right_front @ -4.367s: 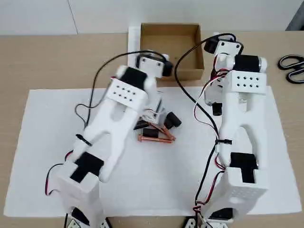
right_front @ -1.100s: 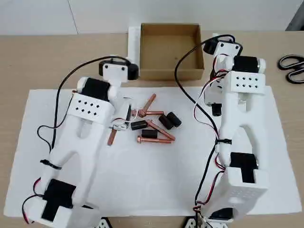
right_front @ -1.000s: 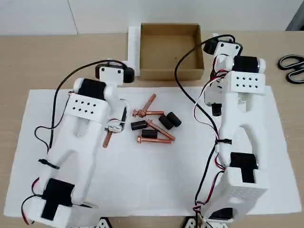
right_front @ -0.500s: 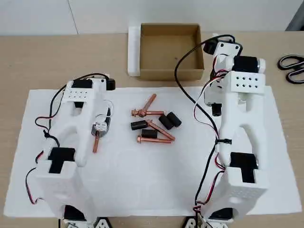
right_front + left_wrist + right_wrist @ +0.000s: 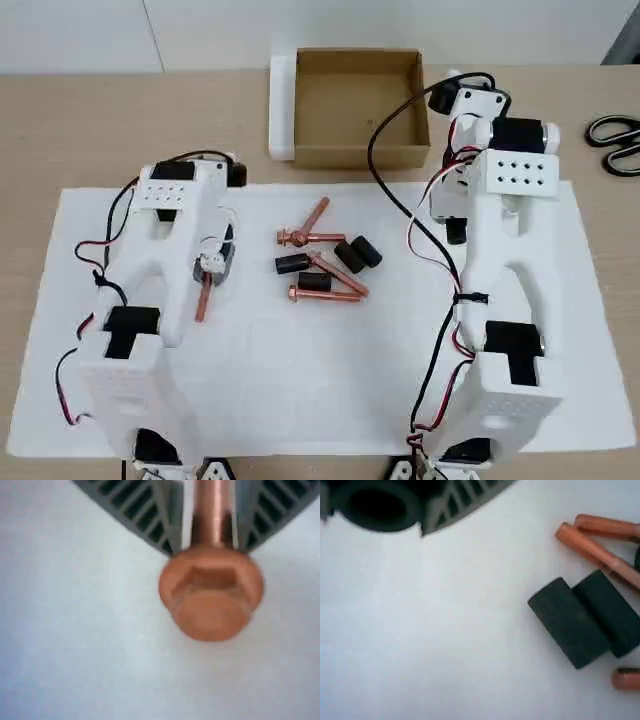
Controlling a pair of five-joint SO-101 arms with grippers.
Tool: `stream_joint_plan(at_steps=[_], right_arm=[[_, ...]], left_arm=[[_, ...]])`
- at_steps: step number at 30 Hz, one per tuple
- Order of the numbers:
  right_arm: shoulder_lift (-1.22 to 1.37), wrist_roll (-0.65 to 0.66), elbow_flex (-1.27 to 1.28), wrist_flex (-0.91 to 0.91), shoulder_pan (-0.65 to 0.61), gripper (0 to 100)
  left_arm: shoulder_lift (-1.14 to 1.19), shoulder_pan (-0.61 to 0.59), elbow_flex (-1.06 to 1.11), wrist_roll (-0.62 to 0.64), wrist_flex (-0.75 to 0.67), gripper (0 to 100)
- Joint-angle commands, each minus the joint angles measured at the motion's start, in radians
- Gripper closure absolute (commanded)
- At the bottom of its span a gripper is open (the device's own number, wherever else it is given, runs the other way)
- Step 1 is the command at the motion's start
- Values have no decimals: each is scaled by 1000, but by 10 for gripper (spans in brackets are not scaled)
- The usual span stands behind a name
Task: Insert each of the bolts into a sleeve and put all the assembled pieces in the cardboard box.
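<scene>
Held bolt (image 5: 211, 592): copper, shank pinched between the jaws of the left gripper (image 5: 212, 269), hex head sticking out past the tips; it hangs over the left part of the white foam mat (image 5: 300, 390), well apart from the loose pile; shank end likely left free for mating.

Held sleeve (image 5: 375, 505): black, clamped in the right gripper (image 5: 456, 226), bore in plain sight from the wrist camera; parked over the right part of the mat, probably waiting to receive the bolt.

Loose stock at mat centre: four bolts (image 5: 322, 294) lying crossed; four sleeves (image 5: 357, 253), two of them touching side by side, two single ones beside the bolts.

Cardboard box (image 5: 350, 156) beyond the mat's far edge, nothing inside; no piece assembled yet, so the task is near its start.

Scissors (image 5: 615, 140) off the mat at far right, not involved.

Versus earlier frames: the left arm was stretched over the pile, then swung leftward with the bolt and folded back; in the last half second hardly any shift; right arm unchanged throughout; pile one bolt fewer.
</scene>
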Motion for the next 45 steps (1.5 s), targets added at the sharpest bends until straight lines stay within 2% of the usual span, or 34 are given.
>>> stream_joint_plan(at_steps=[1,16,30,45], right_arm=[[-56,-9,-3,-10,5,992],[-56,-9,-3,-15,5,992],[-56,-9,-3,-10,5,992],[-56,-9,-2,-8,5,992]], left_arm=[[-61,5,-42,-9,17,925],[-86,-2,-19,-11,-61,925],[-86,3,2,-12,-61,924],[-84,-2,74,-23,-155,924]])
